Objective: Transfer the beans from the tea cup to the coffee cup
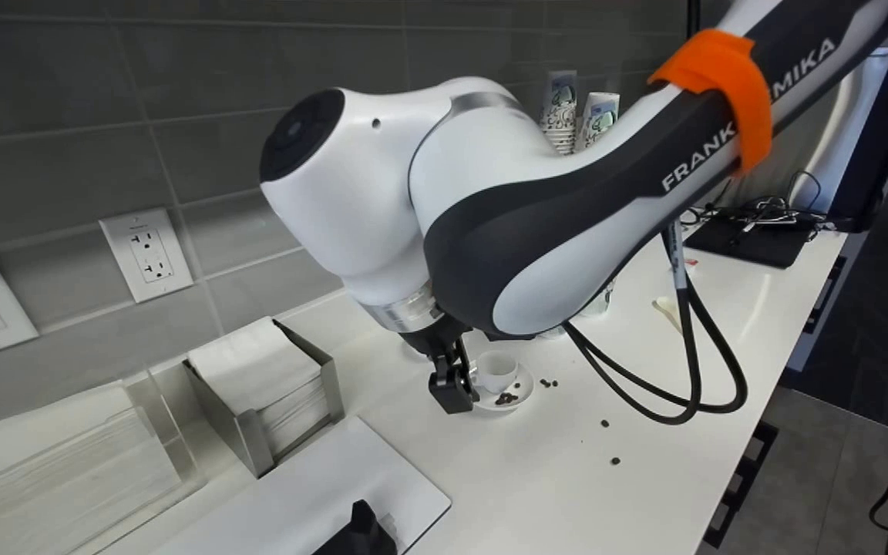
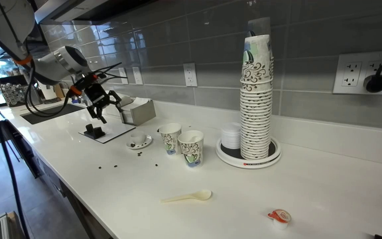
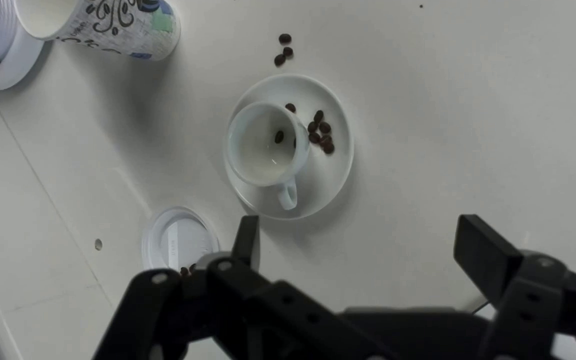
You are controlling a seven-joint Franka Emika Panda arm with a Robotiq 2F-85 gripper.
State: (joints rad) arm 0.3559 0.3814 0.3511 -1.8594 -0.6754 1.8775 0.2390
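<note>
black two-fingered end effector (image 3: 360, 241) spread wide, holding nothing. transfer looks unfinished: couple of dark-brown oval beans (image 3: 279, 136) in white ceramic cup (image 3: 260, 160), others on round white saucer (image 3: 320, 182), white tabletop (image 3: 408, 150). contents of printed paper cups (image 2: 191, 149) unclear.

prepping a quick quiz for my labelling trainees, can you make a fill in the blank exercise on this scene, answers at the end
Between open and shut, the gripper is ____.
In the wrist view, the close group of beans on the counter just outside the saucer numbers ____.
In an exterior view, the patterned paper cups standing apart from the tall stack number ____.
The wide band wrapped around the arm is coloured ____.

Missing words: open; three; two; orange.
</note>
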